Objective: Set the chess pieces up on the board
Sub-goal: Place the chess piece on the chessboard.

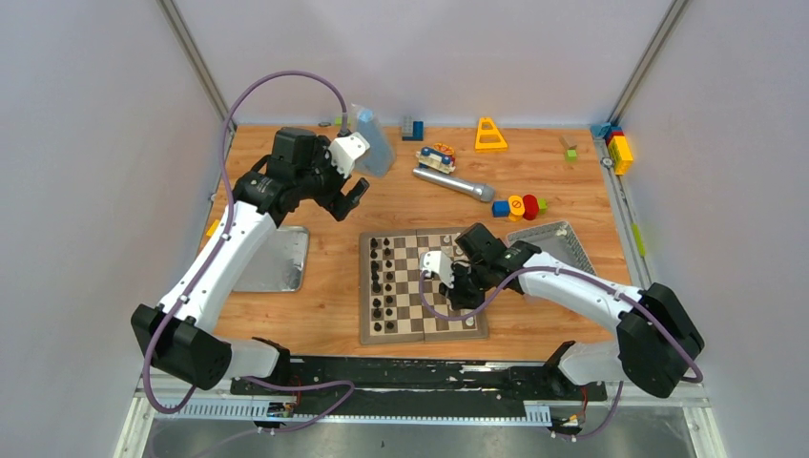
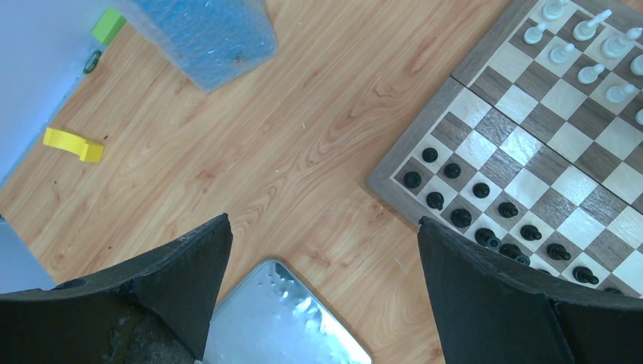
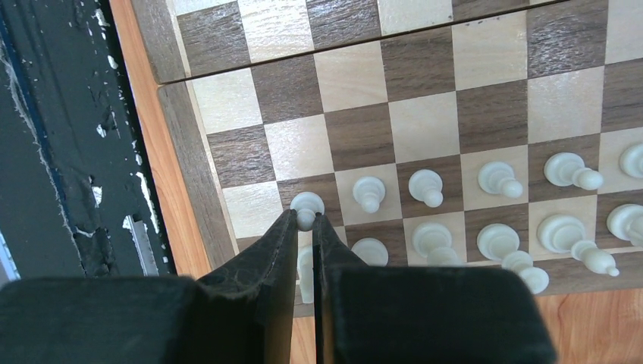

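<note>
The board (image 1: 366, 324) lies mid-table, with black pieces (image 1: 382, 281) in two columns on its left side. In the right wrist view, white chess pieces (image 3: 425, 186) stand in two rows along the board's (image 3: 182, 144) edge. My right gripper (image 3: 306, 218) is shut on the head of the white pawn (image 3: 307, 203) at the end of the row, which stands on a dark square. Seen from above, the right gripper (image 1: 460, 286) hides most white pieces. My left gripper (image 1: 348, 200) hangs open and empty above the table left of the board; its fingers (image 2: 182, 280) stand wide apart.
A flat metal lid (image 1: 277, 260) lies left of the board, under the left gripper (image 2: 324, 227). A metal tin (image 1: 558, 243) sits at the right. Behind are a blue bubble-wrap bag (image 1: 374, 138), a silver cylinder (image 1: 448, 179), a yellow triangle (image 1: 490, 134) and toy blocks (image 1: 520, 205).
</note>
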Motion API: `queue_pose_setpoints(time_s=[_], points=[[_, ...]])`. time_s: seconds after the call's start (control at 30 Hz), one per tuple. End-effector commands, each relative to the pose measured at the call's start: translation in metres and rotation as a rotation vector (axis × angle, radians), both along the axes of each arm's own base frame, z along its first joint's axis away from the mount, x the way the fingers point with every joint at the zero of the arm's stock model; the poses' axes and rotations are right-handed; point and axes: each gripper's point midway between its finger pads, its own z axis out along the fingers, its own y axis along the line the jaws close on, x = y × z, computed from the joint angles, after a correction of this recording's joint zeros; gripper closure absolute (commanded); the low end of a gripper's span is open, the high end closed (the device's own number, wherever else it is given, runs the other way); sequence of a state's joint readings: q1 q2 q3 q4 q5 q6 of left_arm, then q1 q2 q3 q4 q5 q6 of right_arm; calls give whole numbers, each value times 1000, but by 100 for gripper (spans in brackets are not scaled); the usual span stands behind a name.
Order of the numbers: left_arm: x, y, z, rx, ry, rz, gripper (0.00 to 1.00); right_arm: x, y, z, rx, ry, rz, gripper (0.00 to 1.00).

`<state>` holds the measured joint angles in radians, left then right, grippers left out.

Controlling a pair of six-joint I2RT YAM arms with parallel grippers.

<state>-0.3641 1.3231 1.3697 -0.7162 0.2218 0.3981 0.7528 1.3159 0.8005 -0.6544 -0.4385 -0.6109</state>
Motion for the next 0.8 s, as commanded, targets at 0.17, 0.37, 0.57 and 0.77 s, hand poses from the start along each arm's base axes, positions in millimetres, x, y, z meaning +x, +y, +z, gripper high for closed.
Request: queue_pose_setpoints(time_s=[0.17,0.37,0.57,0.77], points=[[-3,-6,19,-69,-44,-17,0,7,6,-6,-13,-49,-4,100],[-4,-7,18,-71,-42,-21,0,3,4,-13,-34,-37,-3,100],[-5,-8,17,-75,-38,-28,0,1,3,-14,-38,-36,-2,100],[-6,-8,15,-76,-34,-30,0,-1,3,-16,-40,-31,-2,100]])
